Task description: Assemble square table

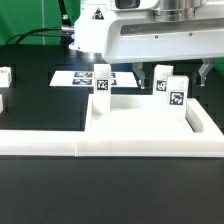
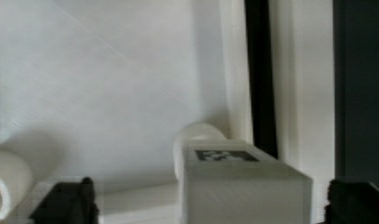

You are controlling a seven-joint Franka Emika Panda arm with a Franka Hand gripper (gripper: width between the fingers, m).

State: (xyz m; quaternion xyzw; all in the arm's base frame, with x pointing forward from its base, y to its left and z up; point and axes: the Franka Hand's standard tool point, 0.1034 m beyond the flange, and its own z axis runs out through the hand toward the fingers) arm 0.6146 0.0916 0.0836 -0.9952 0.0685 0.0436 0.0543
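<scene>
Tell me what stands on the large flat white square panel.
Two short white tagged legs stand on the panel: the leg at the exterior view's left, the leg at its right, inside the open tool. Whether they are screwed in is hidden.
</scene>
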